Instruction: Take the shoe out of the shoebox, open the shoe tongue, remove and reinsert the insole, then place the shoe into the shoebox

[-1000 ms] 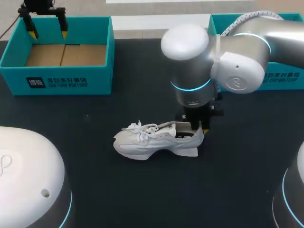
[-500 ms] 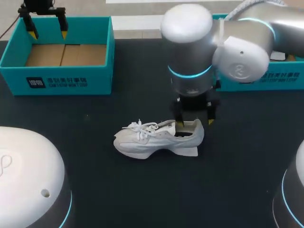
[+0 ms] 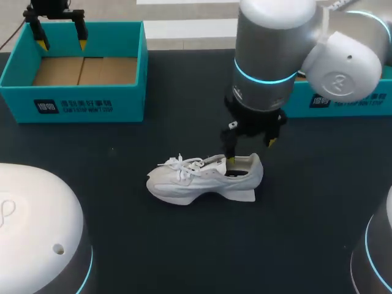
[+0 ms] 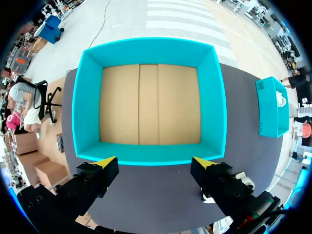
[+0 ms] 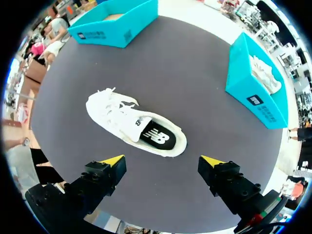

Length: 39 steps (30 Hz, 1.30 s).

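The left gripper (image 3: 61, 43) is hanging over one edge of the open teal shoebox (image 3: 73, 104) with its fingers spread wide, holding nothing. The box's bare cardboard floor is lying just ahead of it. The right gripper (image 3: 250, 151) is hovering just above the heel of the white shoe (image 3: 202, 180), its fingers also wide apart and gripping nothing. The shoe is resting upright on the dark table (image 3: 122, 245), just ahead of those fingers, with its black insole (image 5: 157, 137) showing. A second teal box (image 5: 248, 92) is standing off to the gripper's side.
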Each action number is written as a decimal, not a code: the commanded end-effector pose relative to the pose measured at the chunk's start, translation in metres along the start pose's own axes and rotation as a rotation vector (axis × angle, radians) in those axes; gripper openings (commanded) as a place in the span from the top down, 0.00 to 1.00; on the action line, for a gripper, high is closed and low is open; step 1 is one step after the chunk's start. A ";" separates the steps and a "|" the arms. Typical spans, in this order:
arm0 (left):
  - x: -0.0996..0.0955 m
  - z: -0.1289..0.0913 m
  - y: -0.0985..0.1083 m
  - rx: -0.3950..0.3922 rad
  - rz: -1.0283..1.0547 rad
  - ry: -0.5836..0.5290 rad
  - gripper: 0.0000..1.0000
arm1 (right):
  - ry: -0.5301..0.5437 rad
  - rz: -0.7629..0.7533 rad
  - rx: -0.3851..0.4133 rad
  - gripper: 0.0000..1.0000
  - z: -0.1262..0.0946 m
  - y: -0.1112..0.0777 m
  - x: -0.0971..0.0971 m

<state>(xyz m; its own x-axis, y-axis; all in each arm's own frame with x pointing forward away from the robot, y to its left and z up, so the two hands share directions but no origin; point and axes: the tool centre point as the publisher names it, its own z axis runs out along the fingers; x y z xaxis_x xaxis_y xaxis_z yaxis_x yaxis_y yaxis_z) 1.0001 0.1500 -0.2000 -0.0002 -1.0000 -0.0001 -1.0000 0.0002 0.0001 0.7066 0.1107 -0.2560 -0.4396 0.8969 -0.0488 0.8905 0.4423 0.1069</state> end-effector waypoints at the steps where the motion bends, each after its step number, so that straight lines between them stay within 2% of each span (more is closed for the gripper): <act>1: 0.000 0.000 0.000 0.000 0.000 0.000 0.00 | 0.129 -0.190 -0.020 0.00 0.003 -0.004 -0.006; 5: 0.000 0.000 0.000 0.000 0.000 0.000 0.00 | 0.129 -0.190 -0.020 0.00 0.003 -0.004 -0.006; 7: 0.000 0.000 0.000 0.000 0.000 0.000 0.00 | 0.172 -0.404 -0.195 0.00 0.002 -0.005 -0.003; 8: 0.000 0.000 0.000 0.000 0.000 0.000 0.00 | 0.157 -0.475 -0.190 0.00 0.001 -0.007 -0.002; 10: 0.000 0.000 0.000 0.000 0.000 0.000 0.00 | 0.151 -0.606 -0.248 0.00 0.001 -0.013 -0.001; 14: 0.000 0.000 0.000 0.000 0.000 0.000 0.00 | 0.173 -0.788 -0.214 0.00 0.011 -0.019 -0.002; 15: 0.000 0.000 0.000 0.000 0.000 0.000 0.00 | 0.157 -0.844 -0.134 0.00 0.014 -0.020 -0.002; 30: 0.000 0.000 0.000 0.000 0.000 0.000 0.00 | 0.157 -0.844 -0.134 0.00 0.014 -0.020 -0.002; 32: 0.000 0.000 0.000 0.000 0.000 0.000 0.00 | 0.275 -0.741 -0.332 0.00 0.014 -0.020 -0.014; 34: 0.000 0.000 0.000 0.000 0.000 0.000 0.00 | 0.257 -0.732 -0.401 0.00 0.013 -0.023 -0.030; 37: 0.000 0.000 0.000 0.000 0.000 0.000 0.00 | 0.342 -0.706 -0.530 0.00 0.013 -0.030 -0.048; 39: 0.000 0.000 0.000 0.000 0.000 0.000 0.00 | 0.369 -0.707 -0.561 0.00 0.016 -0.035 -0.058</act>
<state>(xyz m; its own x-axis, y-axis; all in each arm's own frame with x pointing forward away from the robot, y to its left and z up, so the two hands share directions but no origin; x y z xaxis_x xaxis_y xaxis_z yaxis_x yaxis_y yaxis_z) 1.0001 0.1498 -0.2000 -0.0004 -1.0000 -0.0002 -1.0000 0.0004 0.0001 0.7173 0.0873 -0.2630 -0.9482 0.3175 -0.0032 0.3003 0.9001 0.3157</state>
